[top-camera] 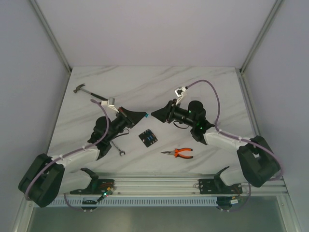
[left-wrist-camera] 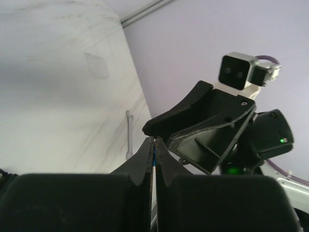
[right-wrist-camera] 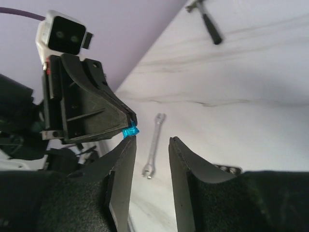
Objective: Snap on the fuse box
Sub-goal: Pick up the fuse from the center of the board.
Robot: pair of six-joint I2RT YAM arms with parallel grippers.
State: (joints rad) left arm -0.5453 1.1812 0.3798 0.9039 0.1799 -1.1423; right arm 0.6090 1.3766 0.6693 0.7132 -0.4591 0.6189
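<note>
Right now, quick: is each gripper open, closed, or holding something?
Left gripper: closed on a tiny blue fuse.
Right gripper: open, nothing between its fingers.

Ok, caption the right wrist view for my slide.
Left gripper pinches a small blue fuse, close to the open right gripper.

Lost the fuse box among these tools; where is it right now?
In the top view, the fuse box lies between the wrench to its left and the pliers to its lower right.
</note>
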